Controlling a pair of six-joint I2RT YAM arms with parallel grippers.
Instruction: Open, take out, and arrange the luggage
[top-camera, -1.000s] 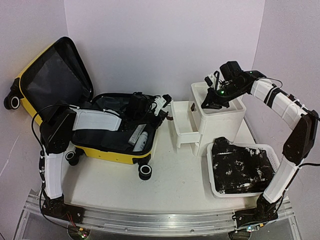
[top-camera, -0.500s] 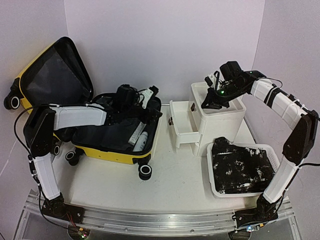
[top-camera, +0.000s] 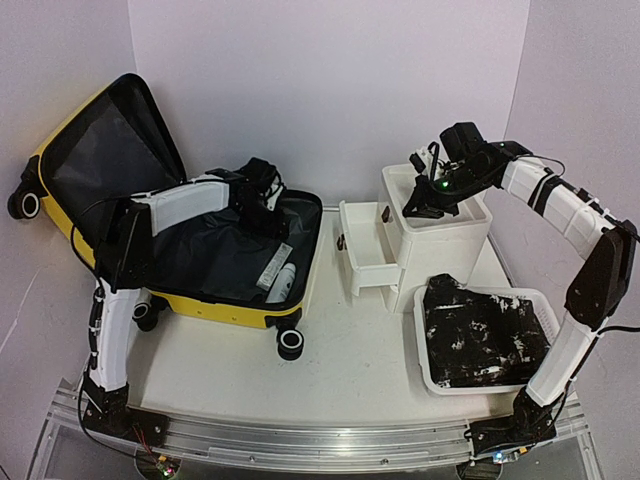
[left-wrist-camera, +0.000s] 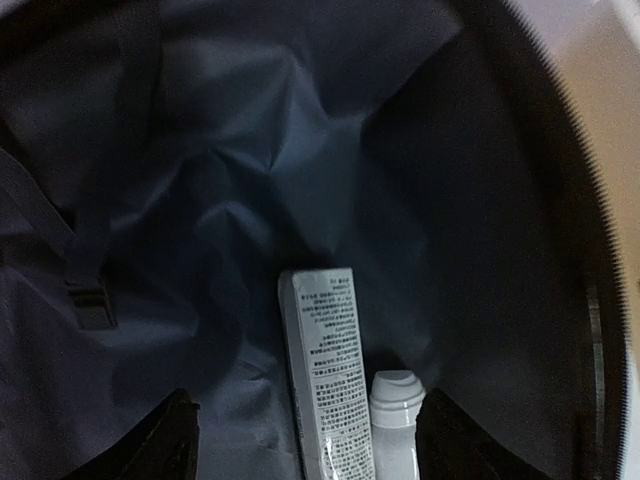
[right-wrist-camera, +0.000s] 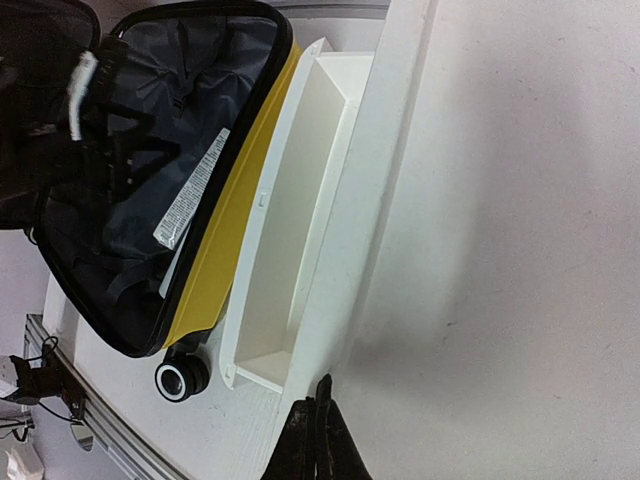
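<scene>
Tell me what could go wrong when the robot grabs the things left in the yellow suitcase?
The printed box and the white tube lie side by side, so the open left gripper might pinch both, or let one slip. The strap buckle on the loose lining could snag a finger. The luggage lid stands up beside the left arm and might get bumped.

The overhead view is bright and even, with soft shadows under the suitcase on the white tabletop. The left wrist view is dim and soft, the left fingers dark blurs. The right wrist view glares off the white cabinet, with the right fingers fairly sharp
</scene>
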